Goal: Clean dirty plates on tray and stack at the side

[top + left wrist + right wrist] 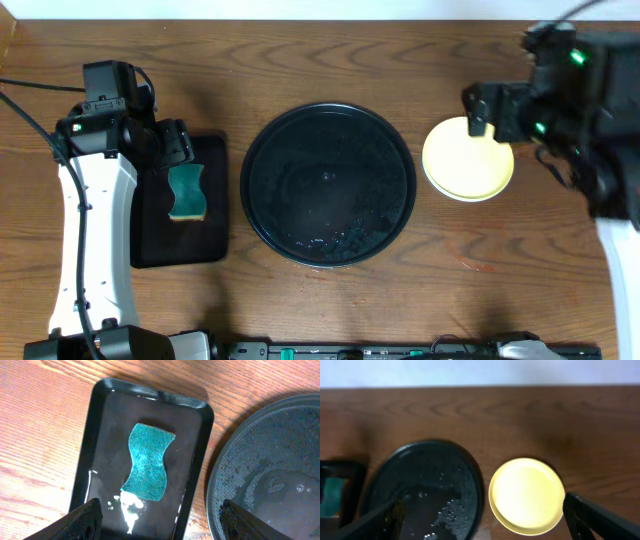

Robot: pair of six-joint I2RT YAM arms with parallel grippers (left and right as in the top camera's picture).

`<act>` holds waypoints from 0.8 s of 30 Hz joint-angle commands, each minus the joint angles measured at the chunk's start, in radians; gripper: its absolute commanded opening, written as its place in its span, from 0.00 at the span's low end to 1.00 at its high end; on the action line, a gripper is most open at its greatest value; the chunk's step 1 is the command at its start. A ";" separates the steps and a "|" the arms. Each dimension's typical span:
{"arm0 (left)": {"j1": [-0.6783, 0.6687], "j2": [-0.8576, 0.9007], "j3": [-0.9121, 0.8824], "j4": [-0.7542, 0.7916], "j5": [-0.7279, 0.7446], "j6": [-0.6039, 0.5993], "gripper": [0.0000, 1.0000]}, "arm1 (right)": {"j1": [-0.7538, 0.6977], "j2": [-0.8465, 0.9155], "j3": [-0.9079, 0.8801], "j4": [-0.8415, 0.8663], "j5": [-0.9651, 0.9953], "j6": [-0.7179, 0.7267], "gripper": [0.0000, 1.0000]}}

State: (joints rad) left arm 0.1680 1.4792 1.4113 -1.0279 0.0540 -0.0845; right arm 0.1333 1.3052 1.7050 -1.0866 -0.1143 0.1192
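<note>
Plate [468,158], pale yellow, lies just beside the round black tray [328,185]

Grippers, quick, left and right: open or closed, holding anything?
Left gripper: open, empty; teal sponge lies free in rectangular black tray.
Right gripper: open, empty; pale yellow round plate lies free.
</note>
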 commanded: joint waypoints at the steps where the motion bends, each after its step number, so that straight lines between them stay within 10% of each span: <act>1: -0.001 0.004 0.010 -0.003 0.009 -0.002 0.76 | 0.005 -0.055 0.013 -0.011 0.005 -0.004 0.99; 17: -0.001 0.004 0.010 -0.003 0.009 -0.002 0.77 | -0.031 -0.166 -0.021 -0.053 0.151 -0.040 0.99; 24: -0.001 0.004 0.010 -0.003 0.009 -0.002 0.77 | -0.050 -0.307 -0.305 0.206 0.105 -0.103 0.99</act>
State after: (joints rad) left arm 0.1680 1.4792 1.4113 -1.0283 0.0540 -0.0845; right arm 0.0883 1.0725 1.5162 -0.9550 0.0090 0.0662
